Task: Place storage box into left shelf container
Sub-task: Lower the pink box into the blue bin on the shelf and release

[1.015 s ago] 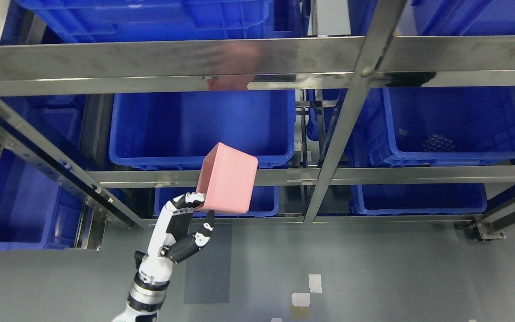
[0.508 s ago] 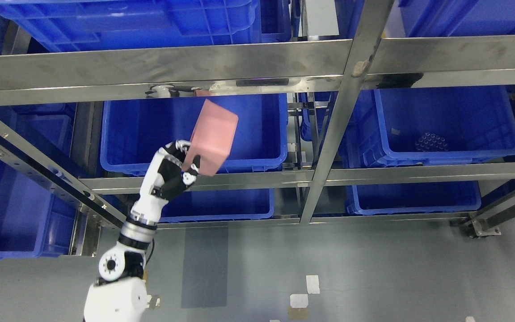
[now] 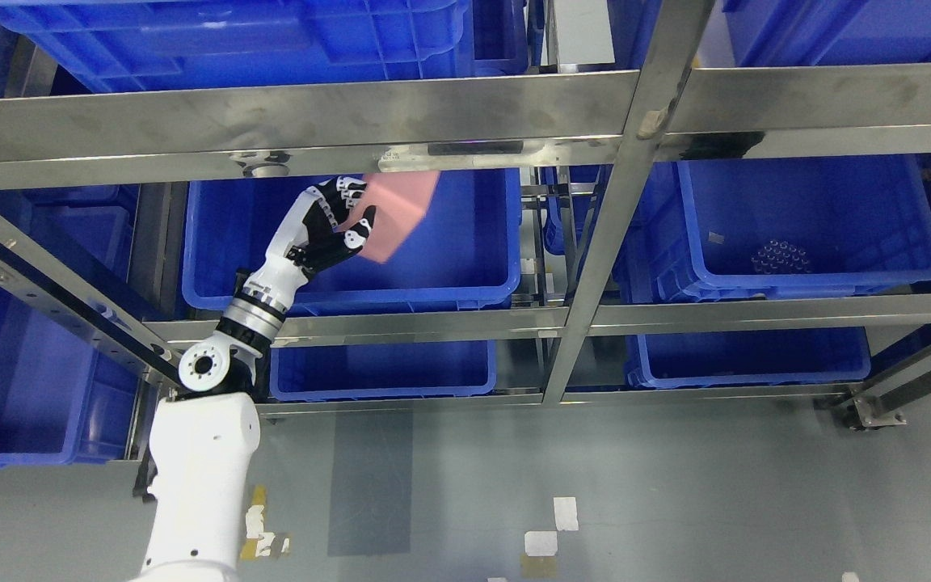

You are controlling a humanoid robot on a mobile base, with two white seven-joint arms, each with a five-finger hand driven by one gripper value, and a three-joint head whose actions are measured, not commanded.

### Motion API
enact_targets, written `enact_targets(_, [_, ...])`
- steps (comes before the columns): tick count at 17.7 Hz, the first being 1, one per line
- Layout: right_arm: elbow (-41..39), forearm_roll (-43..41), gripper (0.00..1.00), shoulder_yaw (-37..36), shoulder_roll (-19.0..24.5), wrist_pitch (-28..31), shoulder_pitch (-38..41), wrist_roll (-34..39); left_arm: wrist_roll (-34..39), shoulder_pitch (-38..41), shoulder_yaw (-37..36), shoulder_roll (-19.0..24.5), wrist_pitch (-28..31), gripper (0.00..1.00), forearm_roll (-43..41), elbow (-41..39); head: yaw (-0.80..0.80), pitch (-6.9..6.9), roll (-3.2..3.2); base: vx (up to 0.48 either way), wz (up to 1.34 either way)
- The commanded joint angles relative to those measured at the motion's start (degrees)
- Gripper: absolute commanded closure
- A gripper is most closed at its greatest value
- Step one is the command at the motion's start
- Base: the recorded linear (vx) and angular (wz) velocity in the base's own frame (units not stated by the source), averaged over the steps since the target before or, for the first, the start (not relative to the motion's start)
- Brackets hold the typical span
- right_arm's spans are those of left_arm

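Head view: my left hand (image 3: 328, 230) is letting go of the pink storage box (image 3: 397, 214) at its near-left edge, the box tilted over the left blue shelf container (image 3: 449, 250), beneath the steel crossbar (image 3: 191, 121).

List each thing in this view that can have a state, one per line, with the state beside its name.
Left robot hand: opening, letting go of the pink storage box.
Pink storage box: being released, tilted, over the left shelf container, top edge hidden by the shelf rail.
Left shelf container: open-topped, nothing seen lying in it.
Right shelf container: open-topped, a cluster of small dark items on its floor.
Shelf rail: fixed, crossing above both containers.
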Motion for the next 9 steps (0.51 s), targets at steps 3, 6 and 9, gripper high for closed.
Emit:
enact_targets(3, [-1.0, -0.1, 0.0, -0.2, -1.0, 0.0, -0.4, 0.0, 0.7, -5.9, 0.3, 1.0, 0.1, 0.48, -11.3, 15.0, 0.0, 0.0, 0.0, 0.0, 0.0])
enact_targets(6, [-1.0, -0.1, 0.0, -0.2, -1.0, 0.0, -0.4, 0.0, 0.7, -4.8, 2.5, 1.0, -1.9, 0.12, -10.8, 10.8, 0.0, 0.0, 0.0, 0.0, 0.0])
enact_targets(9, [-1.0, -0.1, 0.0, -0.2, -1.0, 0.0, -0.4, 0.0, 0.7, 0.7, 9.1, 1.0, -4.1, 0.01, -10.3, 1.7, 0.0, 0.0, 0.0, 0.0, 0.0])
